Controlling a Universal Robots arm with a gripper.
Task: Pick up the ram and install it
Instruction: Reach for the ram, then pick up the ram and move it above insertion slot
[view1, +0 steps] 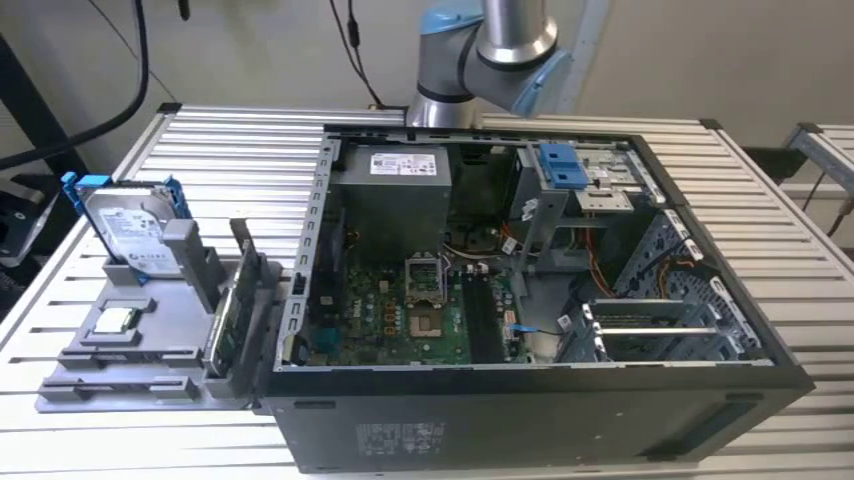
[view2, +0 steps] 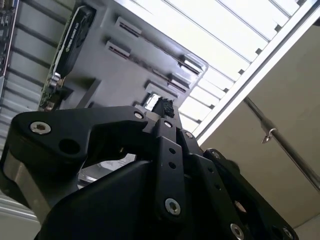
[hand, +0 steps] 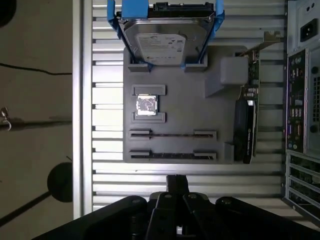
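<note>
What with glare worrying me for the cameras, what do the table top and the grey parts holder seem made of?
Table top: probably aluminium; ribbed silvery slats with a bright sheen. Grey parts holder: likely plastic; even matte grey, blocky slots, hardly any shine.

A table (view1: 227, 140) of ribbed metal slats is set before a pale wall (view1: 267, 50), down which black cables (view1: 142, 40) are hung. A second slatted table (view1: 827, 150) is seen near it at the exterior view's right, and a dull brown floor (hand: 35, 45) is shown in the first wrist view
</note>
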